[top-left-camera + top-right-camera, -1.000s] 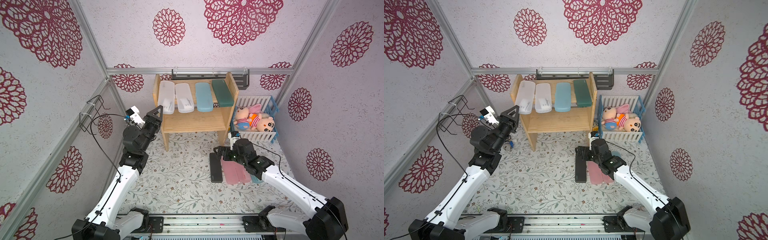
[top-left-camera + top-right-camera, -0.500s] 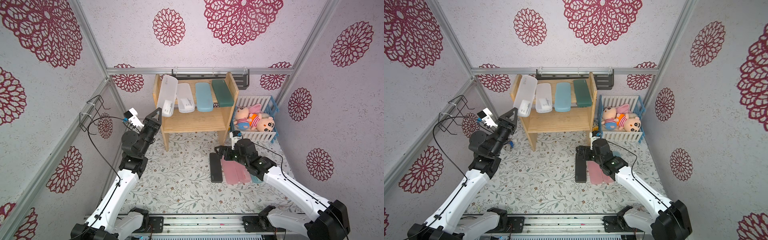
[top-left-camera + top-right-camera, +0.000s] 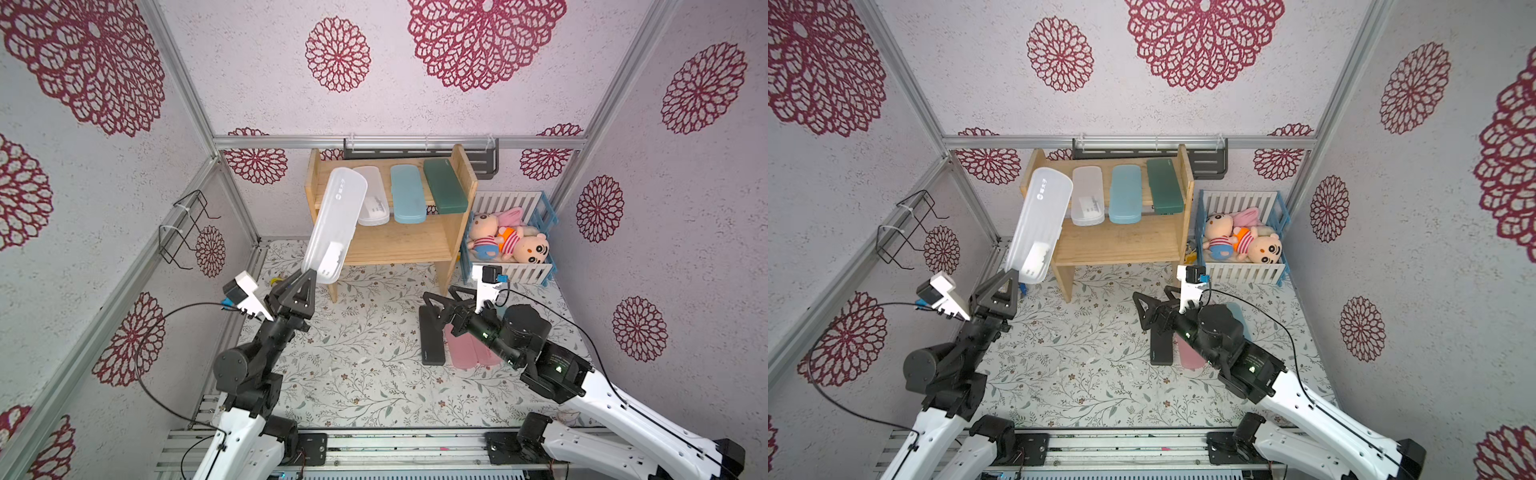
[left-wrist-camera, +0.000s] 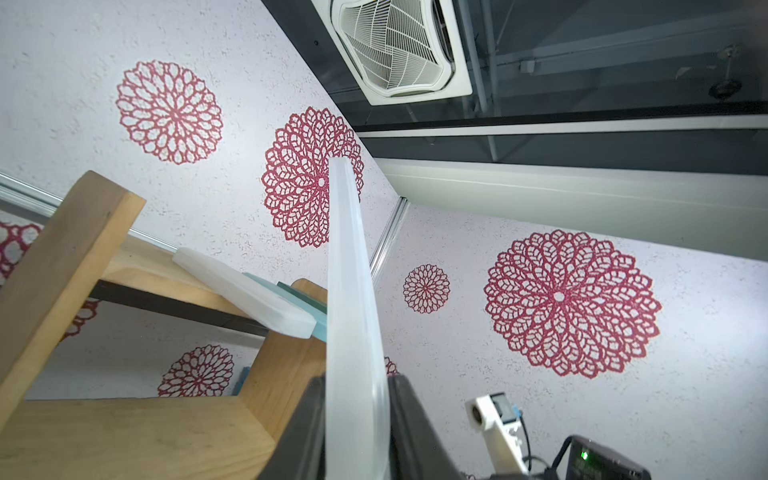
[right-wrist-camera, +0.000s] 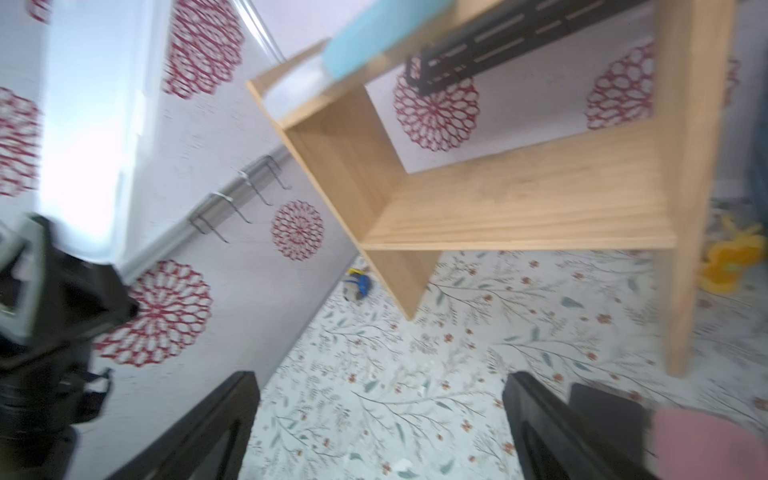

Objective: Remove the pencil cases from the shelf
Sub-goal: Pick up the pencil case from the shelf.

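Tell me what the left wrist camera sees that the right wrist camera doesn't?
Only the left wrist view shows the ceiling vent. Only the right wrist view shows the flowery tabletop, a pink case lying on it, and the right gripper open and empty. Both show the wooden shelf, the light blue case on its top tier, and the frosted white case that the left gripper is shut on.

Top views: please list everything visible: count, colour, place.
shelf: one, light wood, back wall.
shelf cases: three, frosted white, light blue, dark green, top tier.
held case: one, frosted white, tilted, in front of shelf.
floor cases: black one, pink seemingly two, by right arm.
crate: one, white-blue, right of shelf, holds plush toys.
wall racks: two, dark, back and left walls.
left tool: one, black, shut on held case.
right tool: one, black, open, empty.
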`<state>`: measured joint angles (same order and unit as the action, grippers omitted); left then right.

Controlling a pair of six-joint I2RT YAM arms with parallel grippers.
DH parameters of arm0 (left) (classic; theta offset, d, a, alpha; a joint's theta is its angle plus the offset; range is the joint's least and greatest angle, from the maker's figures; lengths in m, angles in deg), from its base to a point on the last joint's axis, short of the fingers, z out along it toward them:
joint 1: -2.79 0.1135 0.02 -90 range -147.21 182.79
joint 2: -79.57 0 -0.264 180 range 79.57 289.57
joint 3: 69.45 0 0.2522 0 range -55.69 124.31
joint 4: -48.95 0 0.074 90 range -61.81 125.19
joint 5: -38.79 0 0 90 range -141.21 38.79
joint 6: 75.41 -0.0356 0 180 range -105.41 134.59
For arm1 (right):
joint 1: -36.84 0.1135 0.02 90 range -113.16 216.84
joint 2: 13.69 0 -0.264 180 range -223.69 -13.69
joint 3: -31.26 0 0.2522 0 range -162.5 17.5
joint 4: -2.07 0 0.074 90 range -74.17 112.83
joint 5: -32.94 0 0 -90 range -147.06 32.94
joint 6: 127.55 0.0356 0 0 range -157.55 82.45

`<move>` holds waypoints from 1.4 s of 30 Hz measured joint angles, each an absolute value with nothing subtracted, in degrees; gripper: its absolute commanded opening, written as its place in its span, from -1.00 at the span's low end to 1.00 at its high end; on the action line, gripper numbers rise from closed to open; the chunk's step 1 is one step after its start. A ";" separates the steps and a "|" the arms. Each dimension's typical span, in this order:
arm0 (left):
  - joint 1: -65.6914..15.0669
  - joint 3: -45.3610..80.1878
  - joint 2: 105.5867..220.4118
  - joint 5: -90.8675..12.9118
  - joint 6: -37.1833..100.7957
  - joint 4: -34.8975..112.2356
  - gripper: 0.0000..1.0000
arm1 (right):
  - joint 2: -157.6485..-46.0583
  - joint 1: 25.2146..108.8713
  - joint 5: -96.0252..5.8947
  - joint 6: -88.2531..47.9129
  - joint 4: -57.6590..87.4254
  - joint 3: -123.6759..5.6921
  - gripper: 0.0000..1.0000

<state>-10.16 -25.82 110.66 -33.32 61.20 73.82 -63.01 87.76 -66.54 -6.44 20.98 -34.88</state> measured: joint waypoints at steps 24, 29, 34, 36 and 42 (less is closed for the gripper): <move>-10.58 -24.67 89.24 -35.28 42.14 44.12 -1.00 | -100.76 100.50 -58.89 4.79 -4.15 -64.45 0.98; -10.58 -24.12 87.86 -35.35 40.87 41.32 -1.00 | -105.74 100.52 -58.74 6.32 -1.03 -69.81 0.98; -10.58 -23.73 86.51 -35.39 39.14 37.69 -1.00 | -108.84 100.52 -58.98 6.74 4.15 -75.08 0.98; -10.58 -23.29 86.29 -35.44 38.31 36.60 -1.00 | -109.89 100.56 -59.26 6.72 6.60 -77.66 0.91; -10.58 -22.00 85.90 -35.37 36.13 32.88 -1.00 | -111.20 101.11 -60.73 8.12 10.40 -82.11 0.61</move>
